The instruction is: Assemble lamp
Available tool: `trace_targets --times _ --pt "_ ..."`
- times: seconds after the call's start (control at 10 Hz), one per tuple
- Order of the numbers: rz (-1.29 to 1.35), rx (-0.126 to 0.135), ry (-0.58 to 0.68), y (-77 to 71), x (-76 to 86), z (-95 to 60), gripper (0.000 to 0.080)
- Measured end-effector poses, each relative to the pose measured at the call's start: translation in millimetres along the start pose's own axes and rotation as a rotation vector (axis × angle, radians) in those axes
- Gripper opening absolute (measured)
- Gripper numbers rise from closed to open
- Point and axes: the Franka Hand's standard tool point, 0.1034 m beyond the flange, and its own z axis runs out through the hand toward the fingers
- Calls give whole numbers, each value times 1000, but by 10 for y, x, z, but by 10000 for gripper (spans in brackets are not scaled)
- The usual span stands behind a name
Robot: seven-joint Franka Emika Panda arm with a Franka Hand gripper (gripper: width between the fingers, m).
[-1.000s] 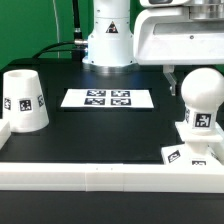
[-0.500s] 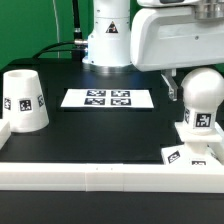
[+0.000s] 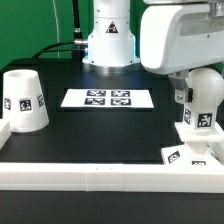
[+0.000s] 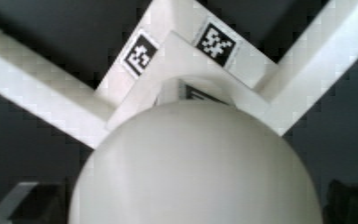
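The white round-topped bulb (image 3: 206, 98) stands upright on the flat square base (image 3: 188, 153) at the exterior view's right. My gripper (image 3: 204, 92) hangs over the bulb, jaws open, one on each side of its top; a dark finger (image 3: 183, 95) shows beside it. In the wrist view the bulb (image 4: 194, 165) fills the middle, the tagged base (image 4: 190, 55) lies beyond it, and my gripper (image 4: 194, 205) straddles it with dark fingertips (image 4: 44, 205) at the edges. The tapered shade (image 3: 22, 100) stands apart at the exterior view's left.
The marker board (image 3: 108, 98) lies flat in the middle of the black table. A long white border rail (image 3: 100, 178) runs along the front edge. The arm's white pedestal (image 3: 108, 40) stands at the back, with cables and a green wall behind.
My gripper has turned at the wrist while staying over the bulb's top. The bulb, base and shade have not moved.
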Motion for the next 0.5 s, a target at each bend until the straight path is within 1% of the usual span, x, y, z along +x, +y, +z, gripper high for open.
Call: trace_targets --times 0.2,0.3,0.5 --pt "-158 -15 -12 10 -7 0 699" --pt "-201 -19 -15 8 -5 0 699" --pt "-367 -29 -28 20 -16 3 699"
